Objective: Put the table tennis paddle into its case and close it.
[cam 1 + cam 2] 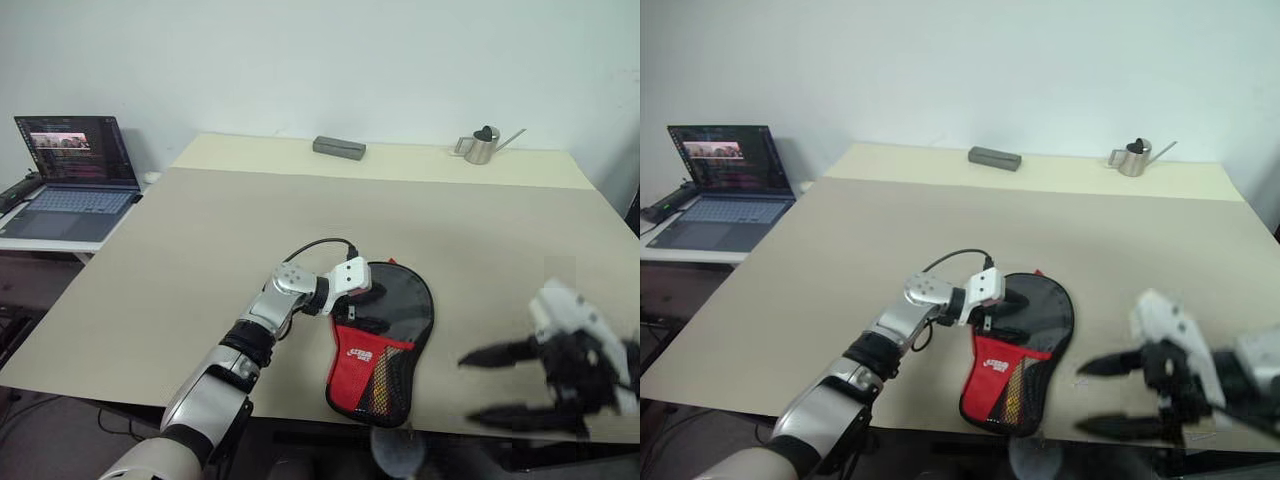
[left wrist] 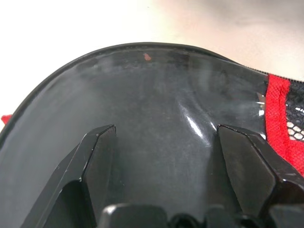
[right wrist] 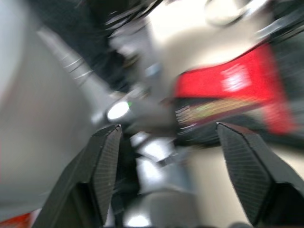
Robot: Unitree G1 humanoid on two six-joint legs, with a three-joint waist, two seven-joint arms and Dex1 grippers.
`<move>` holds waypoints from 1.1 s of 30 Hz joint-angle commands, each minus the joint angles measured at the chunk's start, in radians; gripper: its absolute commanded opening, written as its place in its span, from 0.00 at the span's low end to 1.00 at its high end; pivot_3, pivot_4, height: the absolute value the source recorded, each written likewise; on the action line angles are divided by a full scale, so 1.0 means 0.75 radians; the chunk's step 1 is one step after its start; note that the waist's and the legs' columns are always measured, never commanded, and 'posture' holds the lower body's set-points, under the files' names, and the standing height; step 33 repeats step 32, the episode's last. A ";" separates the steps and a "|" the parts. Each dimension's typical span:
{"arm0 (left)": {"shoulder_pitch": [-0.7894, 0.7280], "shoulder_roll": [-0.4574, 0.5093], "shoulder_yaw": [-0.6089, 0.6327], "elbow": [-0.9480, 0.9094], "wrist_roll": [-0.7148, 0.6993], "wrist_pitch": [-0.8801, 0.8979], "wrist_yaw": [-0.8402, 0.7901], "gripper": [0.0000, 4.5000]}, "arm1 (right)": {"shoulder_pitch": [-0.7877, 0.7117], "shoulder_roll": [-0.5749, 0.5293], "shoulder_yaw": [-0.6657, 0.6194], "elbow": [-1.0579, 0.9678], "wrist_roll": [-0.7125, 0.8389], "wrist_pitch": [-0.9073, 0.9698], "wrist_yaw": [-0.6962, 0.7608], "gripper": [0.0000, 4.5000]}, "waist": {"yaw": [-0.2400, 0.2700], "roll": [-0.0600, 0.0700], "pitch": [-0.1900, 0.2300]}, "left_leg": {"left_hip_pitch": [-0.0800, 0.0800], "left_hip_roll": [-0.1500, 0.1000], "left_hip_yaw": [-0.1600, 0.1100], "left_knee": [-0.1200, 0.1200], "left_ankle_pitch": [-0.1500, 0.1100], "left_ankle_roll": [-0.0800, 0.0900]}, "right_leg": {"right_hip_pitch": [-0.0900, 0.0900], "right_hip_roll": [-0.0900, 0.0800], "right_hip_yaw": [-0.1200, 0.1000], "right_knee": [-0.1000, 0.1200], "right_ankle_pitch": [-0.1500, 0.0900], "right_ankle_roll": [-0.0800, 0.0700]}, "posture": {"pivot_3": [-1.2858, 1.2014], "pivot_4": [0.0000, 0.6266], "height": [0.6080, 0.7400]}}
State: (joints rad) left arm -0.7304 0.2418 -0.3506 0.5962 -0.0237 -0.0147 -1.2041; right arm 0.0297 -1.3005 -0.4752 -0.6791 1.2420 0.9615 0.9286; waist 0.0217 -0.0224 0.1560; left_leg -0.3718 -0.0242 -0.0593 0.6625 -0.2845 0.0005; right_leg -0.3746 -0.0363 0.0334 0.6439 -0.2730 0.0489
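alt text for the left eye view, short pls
A black case with a red mesh pocket lies near the front edge of a beige table, the left gripper resting open on its black top. The right gripper hangs open to its right, off the case; a laptop, grey block and small metal watering can sit farther back.

A glossy black case [image 1: 385,335] with a red mesh pocket and white logo lies lower centre on a beige surface [image 1: 200,260]; a grey block [image 1: 339,148] and silver watering can [image 1: 482,146] sit at top, beside black-fingered hands.
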 commanded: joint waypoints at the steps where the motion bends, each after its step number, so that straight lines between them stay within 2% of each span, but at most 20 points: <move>1: 0.085 0.054 0.039 -0.259 -0.105 0.182 -0.068 0.83 | -0.205 0.041 0.193 0.175 -0.158 -0.067 -0.064 0.76 | -0.009 -0.001 0.003 | -0.003 0.000 0.000 0.000 0.000 0.000 | -0.004 0.000 0.001 0.000 0.001 -0.001 | 0.52 0.24 1.00; 4: 0.152 0.122 0.122 -0.517 -0.188 0.321 -0.018 0.83 | -0.430 0.141 0.397 0.344 -0.344 -0.108 -0.086 0.76 | -0.024 -0.002 0.006 | -0.018 0.000 0.002 0.001 0.000 0.000 | -0.021 0.000 0.002 0.003 0.005 -0.007 | 0.52 0.24 1.00; 6: 0.185 0.171 0.177 -0.632 -0.215 0.380 0.030 0.83 | -0.541 0.207 0.486 0.423 -0.444 -0.149 -0.073 0.76 | -0.027 0.001 0.010 | -0.019 0.000 0.002 0.000 0.001 -0.001 | -0.022 0.000 0.002 0.004 0.005 -0.008 | 0.52 0.24 1.00; 11: 0.222 0.300 0.298 -0.829 -0.276 0.478 0.102 0.83 | -0.654 0.308 0.604 0.660 -0.703 -0.330 0.030 0.76 | -0.024 0.003 0.011 | -0.037 0.000 0.002 0.002 0.002 -0.003 | -0.041 0.000 0.002 0.007 0.006 -0.008 | 0.52 0.24 1.00; 17: 0.314 0.482 0.423 -0.964 -0.341 0.541 0.122 0.83 | -0.678 0.375 0.576 0.902 -0.891 -0.537 0.094 0.76 | -0.024 0.005 0.012 | -0.037 -0.002 0.005 0.002 0.003 -0.005 | -0.042 -0.002 0.003 0.007 0.006 -0.008 | 0.52 0.24 1.00; 22: 0.377 0.574 0.483 -0.979 -0.362 0.518 0.142 0.83 | -0.745 0.373 0.538 1.108 -1.000 -0.629 0.114 0.76 | -0.029 0.007 0.013 | -0.036 -0.001 0.006 0.003 0.001 -0.002 | -0.042 -0.001 0.004 0.010 0.006 -0.009 | 0.52 0.24 1.00; 25: 0.365 0.576 0.497 -0.955 -0.374 0.502 0.159 0.83 | -0.779 0.367 0.533 1.168 -1.053 -0.663 0.127 0.76 | -0.028 0.007 0.013 | -0.035 -0.001 0.005 0.003 0.002 -0.002 | -0.042 -0.001 0.003 0.011 0.007 -0.009 | 0.52 0.24 1.00; 33: 0.344 0.547 0.524 -0.870 -0.355 0.482 0.284 0.83 | -0.748 0.334 0.480 1.115 -1.074 -0.615 0.134 0.76 | -0.030 0.007 0.013 | -0.035 -0.001 0.007 0.004 0.002 -0.002 | -0.043 -0.001 0.005 0.016 0.007 -0.009 | 0.52 0.24 1.00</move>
